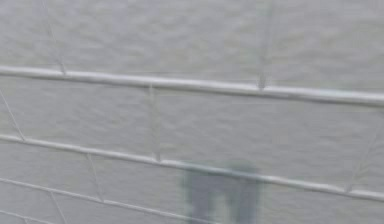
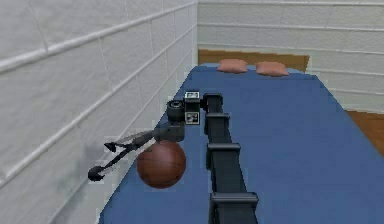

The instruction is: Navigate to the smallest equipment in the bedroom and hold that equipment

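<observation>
A dark reddish-brown ball (image 2: 161, 165) shows near the left edge of a bed with a blue cover (image 2: 290, 140) in the arm side view. The arm's dark bar (image 2: 225, 165) reaches out over the bed. At the arm's far end stand two small white squares (image 2: 191, 108). Left of them sits the gripper (image 2: 104, 163), its thin fingers (image 2: 118, 150) pointing toward the white brick wall (image 2: 70, 90). The ball is just right of the fingers and below the gripper's body. I cannot tell whether the gripper holds anything, nor whether the ball rests on the cover.
Two pinkish pillows (image 2: 251, 68) lie at the bed's far end, with a brown wooden strip (image 2: 250, 54) behind them. White brick wall runs along the bed's left and far sides. In the forward view a grey-white brick wall (image 1: 190, 120) stands close ahead.
</observation>
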Robot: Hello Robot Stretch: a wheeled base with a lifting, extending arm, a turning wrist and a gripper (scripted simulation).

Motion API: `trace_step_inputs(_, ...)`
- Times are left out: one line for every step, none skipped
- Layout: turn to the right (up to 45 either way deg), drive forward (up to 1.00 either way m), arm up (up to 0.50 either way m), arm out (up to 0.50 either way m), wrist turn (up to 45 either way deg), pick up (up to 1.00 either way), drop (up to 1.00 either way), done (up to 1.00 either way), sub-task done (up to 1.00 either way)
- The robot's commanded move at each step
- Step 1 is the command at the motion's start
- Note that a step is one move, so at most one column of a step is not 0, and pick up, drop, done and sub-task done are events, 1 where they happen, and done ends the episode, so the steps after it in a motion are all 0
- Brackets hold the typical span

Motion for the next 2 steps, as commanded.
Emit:
trace_step_inputs(0.0, 0.0, 0.0, 0.0, 45.0, 0.0, 0.0, 0.0, 0.0)
trace_step_inputs(0.0, 0.0, 0.0, 0.0, 15.0, 0.0, 0.0, 0.0, 0.0)
